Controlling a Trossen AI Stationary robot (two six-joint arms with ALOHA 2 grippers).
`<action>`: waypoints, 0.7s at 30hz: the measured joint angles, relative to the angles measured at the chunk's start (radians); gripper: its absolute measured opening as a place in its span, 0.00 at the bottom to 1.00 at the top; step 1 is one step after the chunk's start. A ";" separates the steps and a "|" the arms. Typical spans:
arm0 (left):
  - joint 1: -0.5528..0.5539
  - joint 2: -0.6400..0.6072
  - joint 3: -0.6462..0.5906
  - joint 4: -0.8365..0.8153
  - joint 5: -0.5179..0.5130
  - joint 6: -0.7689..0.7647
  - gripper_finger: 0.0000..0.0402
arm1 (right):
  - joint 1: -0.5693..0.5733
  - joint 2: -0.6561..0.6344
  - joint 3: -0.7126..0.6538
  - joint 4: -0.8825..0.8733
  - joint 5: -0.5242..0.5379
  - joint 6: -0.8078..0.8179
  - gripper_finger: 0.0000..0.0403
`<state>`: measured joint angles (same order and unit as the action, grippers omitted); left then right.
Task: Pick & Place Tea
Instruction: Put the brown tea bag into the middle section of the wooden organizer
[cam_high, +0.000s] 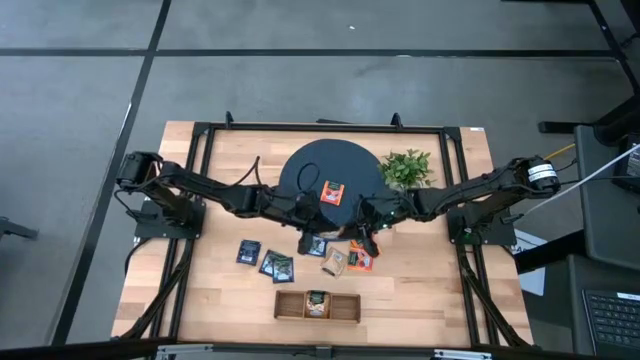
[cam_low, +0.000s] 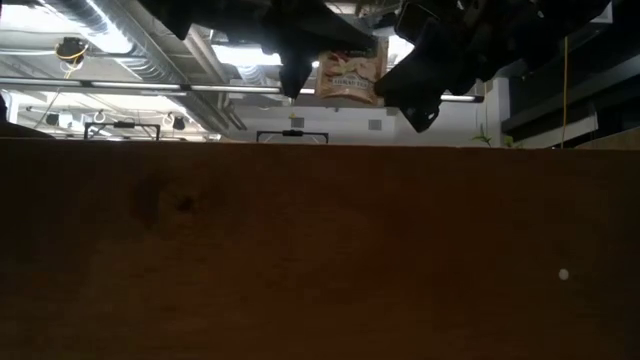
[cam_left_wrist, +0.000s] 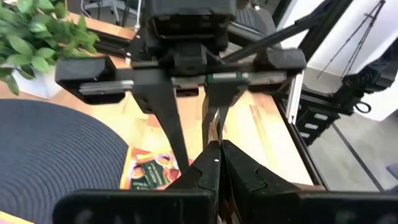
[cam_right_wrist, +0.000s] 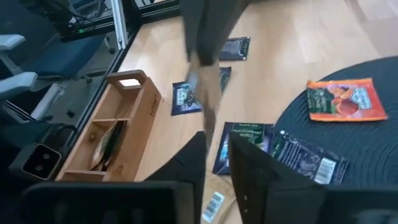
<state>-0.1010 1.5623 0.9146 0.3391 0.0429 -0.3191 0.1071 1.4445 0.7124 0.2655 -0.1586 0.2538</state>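
Dark round mat (cam_high: 315, 170) at your table's far centre, orange sachet (cam_high: 332, 193) on it. Wooden tray (cam_high: 317, 306) near edge. Left gripper (cam_left_wrist: 214, 163) and right gripper (cam_low: 412, 100) meet above table, beige sachet (cam_low: 350, 75) between: left fingers pinching it, right slightly spread.

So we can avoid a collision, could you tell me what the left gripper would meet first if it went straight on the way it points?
Most likely the right gripper, which faces the left gripper head-on just ahead, with the beige sachet between them; exact depth is unclear.
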 joint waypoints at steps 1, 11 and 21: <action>-0.007 -0.004 0.000 -0.012 -0.001 0.000 0.01 | 0.002 0.000 0.000 -0.003 0.000 0.008 0.21; -0.124 -0.009 -0.001 -0.087 -0.107 -0.038 0.01 | 0.049 0.000 0.000 -0.089 -0.001 0.135 0.33; -0.245 -0.009 -0.001 -0.116 -0.249 -0.156 0.01 | 0.095 0.000 0.000 -0.144 -0.001 0.161 0.33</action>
<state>-0.3456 1.5532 0.9138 0.2228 -0.2063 -0.4750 0.2020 1.4445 0.7124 0.1215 -0.1593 0.4145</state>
